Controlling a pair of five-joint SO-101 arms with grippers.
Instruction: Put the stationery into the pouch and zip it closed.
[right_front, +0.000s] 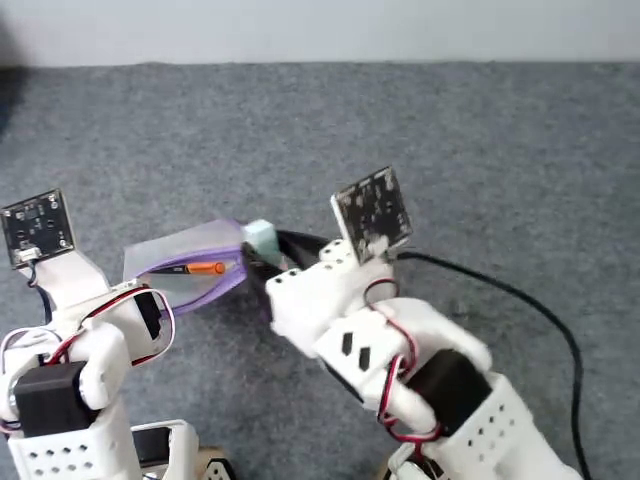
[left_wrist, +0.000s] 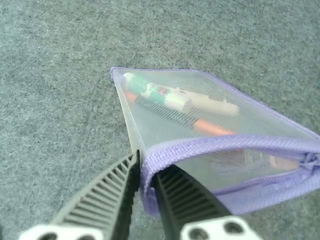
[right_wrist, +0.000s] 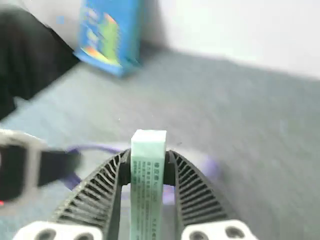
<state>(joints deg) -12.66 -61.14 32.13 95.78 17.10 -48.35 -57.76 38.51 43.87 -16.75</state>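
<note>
The left gripper (left_wrist: 144, 167) pinches the limp-looking pouch (left_wrist: 210, 117) by its zip edge. The right gripper (right_wrist: 148, 162) clamps an eraser (right_wrist: 148, 141), probably light and firm, across its flat sides.

The pens (left_wrist: 180, 99) lie inside the pouch (right_front: 180, 252), with the eraser (right_front: 262, 237) at its right end.

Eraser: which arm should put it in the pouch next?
Right. Its claw grips the eraser right beside the pouch; the left claw is busy pinching the pouch rim.
</note>
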